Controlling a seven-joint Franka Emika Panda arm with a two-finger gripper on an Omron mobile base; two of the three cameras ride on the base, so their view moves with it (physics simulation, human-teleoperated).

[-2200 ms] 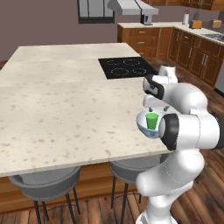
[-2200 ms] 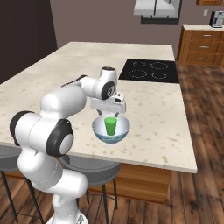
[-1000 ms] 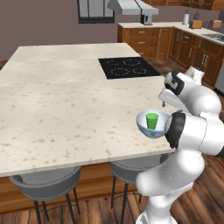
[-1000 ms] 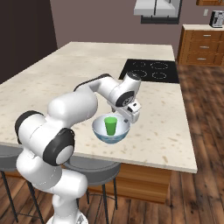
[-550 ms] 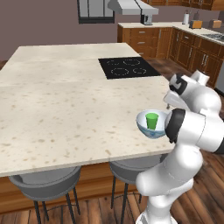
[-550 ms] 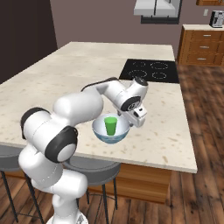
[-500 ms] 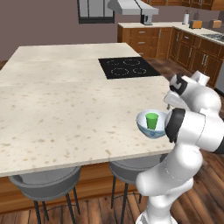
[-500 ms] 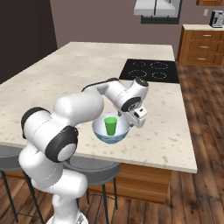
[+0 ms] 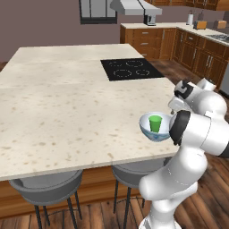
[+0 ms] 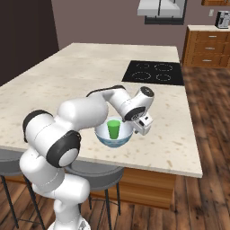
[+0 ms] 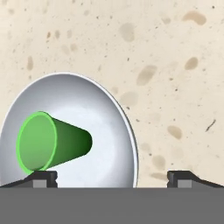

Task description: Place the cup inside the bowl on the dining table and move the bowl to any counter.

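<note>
Lower right of the left base view: the bowl (image 9: 154, 130) sits on the dining table (image 9: 67, 112) near its front edge, w/ the cup (image 9: 155, 123) standing upright inside it, roughly centred. Bowl holds nothing else. Right base view, frame centre: same bowl (image 10: 114, 135), green cup (image 10: 114, 129) in it, pale blue outside showing at the lower wall. The gripper (image 10: 144, 126) hangs just beside the bowl's right rim, above the tabletop (image 10: 67, 85), fingers spread wide, nothing between them. Hand view: bowl (image 11: 105, 127) fills the lower left, white inside, cup (image 11: 48, 141) w/ its mouth toward the frame's left. The fingertips (image 11: 41, 178) sit at the bottom edge, one left over the bowl, one right over bare stone; bowl's right rim falls between them. Cooktop (image 9: 129, 69) upper centre of left base view, well apart from bowl.
</note>
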